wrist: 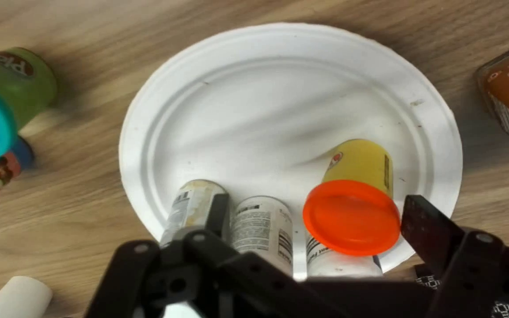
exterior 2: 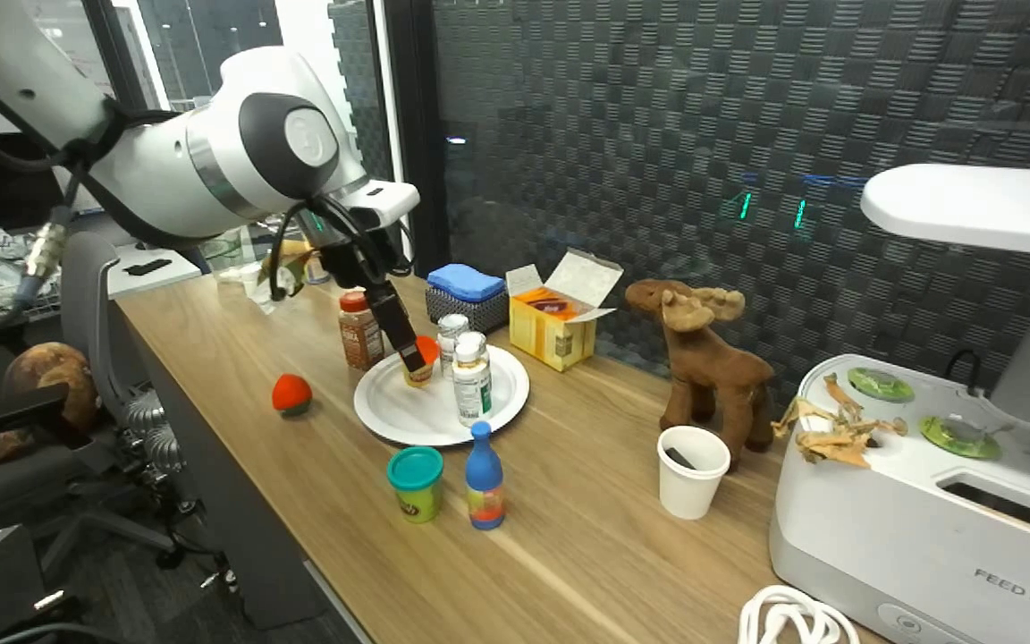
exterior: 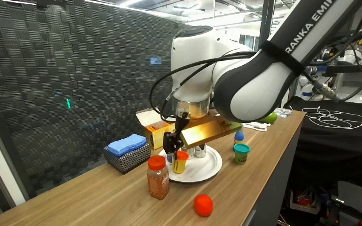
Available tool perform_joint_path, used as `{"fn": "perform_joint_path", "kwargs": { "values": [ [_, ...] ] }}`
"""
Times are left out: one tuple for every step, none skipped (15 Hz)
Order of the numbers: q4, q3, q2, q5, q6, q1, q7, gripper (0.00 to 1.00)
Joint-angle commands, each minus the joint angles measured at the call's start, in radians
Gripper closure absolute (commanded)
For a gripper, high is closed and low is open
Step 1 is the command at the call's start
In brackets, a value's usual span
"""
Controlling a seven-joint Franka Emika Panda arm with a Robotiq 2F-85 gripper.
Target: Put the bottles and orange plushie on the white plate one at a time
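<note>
The white plate (wrist: 281,44) lies on the wooden counter. Three white bottles stand on it; all three show in the wrist view, and one (exterior 2: 472,385) in an exterior view. A yellow tub with an orange lid (wrist: 351,216) stands on the plate beside them. My gripper (wrist: 320,216) is open over the plate, its fingers wide apart with the tub's lid between them, close to the right finger. The round red-orange plushie (exterior: 203,205) lies on the counter off the plate, also in an exterior view (exterior 2: 291,394). A blue bottle (exterior 2: 485,478) stands off the plate.
A red-capped spice jar (exterior: 158,179) stands close beside the plate. A teal-lidded green tub (exterior 2: 416,487) stands near the blue bottle. A yellow box (exterior 2: 553,326), a tissue box with blue cloth (exterior: 127,150), a brown moose plush (exterior 2: 712,367) and a paper cup (exterior 2: 689,478) stand around.
</note>
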Motion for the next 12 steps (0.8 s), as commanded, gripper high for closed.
{"fn": "perform_joint_path", "kwargs": {
  "values": [
    [-0.098,0.019,-0.125,0.100,-0.014,-0.041,-0.070,0.00],
    [-0.117,0.023,-0.150,0.126,-0.019,-0.050,-0.088,0.00],
    [-0.135,0.026,-0.176,0.152,-0.021,-0.062,-0.109,0.00],
    [-0.150,0.028,-0.199,0.171,-0.024,-0.071,-0.127,0.00],
    [-0.166,0.030,-0.221,0.190,-0.031,-0.082,-0.143,0.00],
    [-0.180,0.028,-0.240,0.197,-0.046,-0.091,-0.143,0.00],
    [-0.193,0.028,-0.257,0.206,-0.061,-0.102,-0.139,0.00],
    [-0.212,0.025,-0.272,0.206,-0.073,-0.114,-0.126,0.00],
    [-0.227,0.024,-0.283,0.200,-0.084,-0.127,-0.113,0.00],
    [-0.248,0.023,-0.292,0.214,-0.093,-0.145,-0.120,0.00],
    [-0.264,0.021,-0.296,0.226,-0.097,-0.161,-0.123,0.00],
    [-0.282,0.018,-0.292,0.247,-0.093,-0.178,-0.134,0.00]
  ]
}}
